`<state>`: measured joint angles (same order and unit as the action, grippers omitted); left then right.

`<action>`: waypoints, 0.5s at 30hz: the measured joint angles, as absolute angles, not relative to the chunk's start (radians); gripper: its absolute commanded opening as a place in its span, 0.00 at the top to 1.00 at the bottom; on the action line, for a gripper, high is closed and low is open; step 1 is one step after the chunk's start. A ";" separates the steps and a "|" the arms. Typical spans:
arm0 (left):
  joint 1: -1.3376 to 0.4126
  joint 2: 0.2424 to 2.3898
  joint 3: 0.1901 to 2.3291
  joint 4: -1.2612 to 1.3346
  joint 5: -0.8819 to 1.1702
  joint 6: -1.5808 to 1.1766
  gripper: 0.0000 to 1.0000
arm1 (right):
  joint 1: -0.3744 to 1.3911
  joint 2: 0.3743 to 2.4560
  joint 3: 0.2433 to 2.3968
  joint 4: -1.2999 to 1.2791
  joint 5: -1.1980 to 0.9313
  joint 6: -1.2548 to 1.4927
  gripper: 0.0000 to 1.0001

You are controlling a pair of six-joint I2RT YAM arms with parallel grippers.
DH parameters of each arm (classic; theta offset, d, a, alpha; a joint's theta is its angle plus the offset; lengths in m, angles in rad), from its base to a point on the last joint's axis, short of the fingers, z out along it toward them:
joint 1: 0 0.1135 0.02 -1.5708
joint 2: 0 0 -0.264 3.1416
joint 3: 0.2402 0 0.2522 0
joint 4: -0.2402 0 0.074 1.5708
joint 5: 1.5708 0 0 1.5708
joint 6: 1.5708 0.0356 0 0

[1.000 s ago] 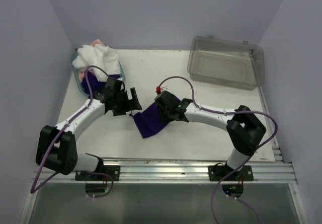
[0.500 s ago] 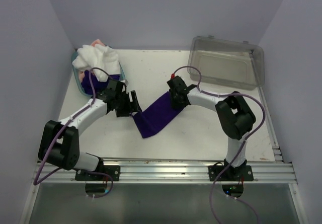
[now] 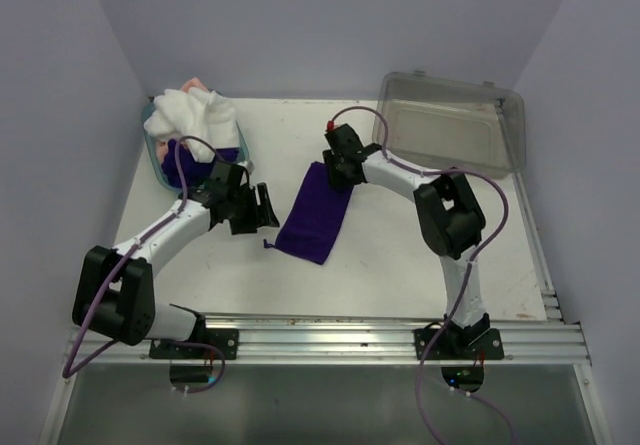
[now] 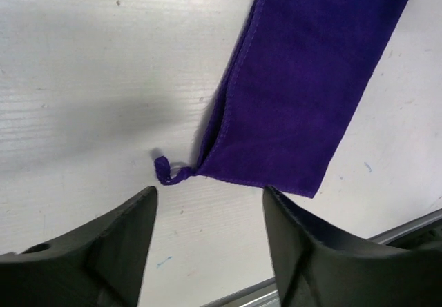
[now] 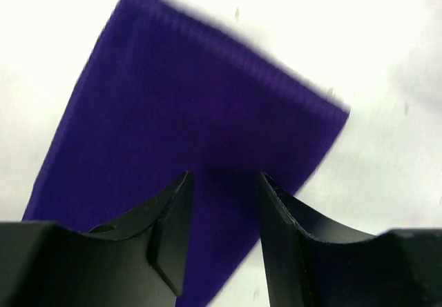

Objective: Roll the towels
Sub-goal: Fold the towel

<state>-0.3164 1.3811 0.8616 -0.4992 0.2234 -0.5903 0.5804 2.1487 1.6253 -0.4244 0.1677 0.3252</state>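
A dark purple towel (image 3: 312,217) lies flat on the white table, stretched out as a narrow strip from back to front. My right gripper (image 3: 334,175) is open, its fingers hovering over the towel's far end (image 5: 186,107); in the right wrist view the gripper (image 5: 224,183) holds nothing. My left gripper (image 3: 267,207) is open and empty just left of the towel; in the left wrist view the gripper (image 4: 209,200) sits beside the towel's near corner (image 4: 304,79), where a loose thread loop (image 4: 166,170) sticks out. A white towel (image 3: 190,117), a peach-pink towel (image 3: 196,86) and another purple cloth (image 3: 192,161) sit piled in the teal basket (image 3: 152,153).
A clear grey plastic bin (image 3: 450,123) stands at the back right. The teal basket is at the back left, close behind my left arm. Walls enclose the table on three sides. A metal rail (image 3: 330,340) runs along the near edge.
My right gripper has moved back and left, taking the towel's far end with it. The towel went from a strong slant to lying more nearly back to front. My left gripper stayed almost still.
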 measured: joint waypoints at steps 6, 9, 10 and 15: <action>-0.317 1.412 0.820 -0.473 0.238 -0.580 0.47 | 0.698 1.850 1.353 -0.411 0.125 0.439 0.57; -0.317 1.474 0.820 -0.439 0.242 -0.565 0.40 | 0.810 1.694 1.218 -0.379 0.099 0.534 0.57; -0.317 1.496 0.820 -0.429 0.244 -0.558 0.39 | 0.848 1.650 1.167 -0.357 0.090 0.570 0.57; -0.321 1.570 0.822 -0.393 0.266 -0.536 0.48 | 0.921 1.571 0.981 -0.327 0.086 0.720 0.58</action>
<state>-0.3206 1.5696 0.8219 -0.3931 0.2657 -0.5362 0.9215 1.5711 0.9813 -0.3275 0.0856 0.7200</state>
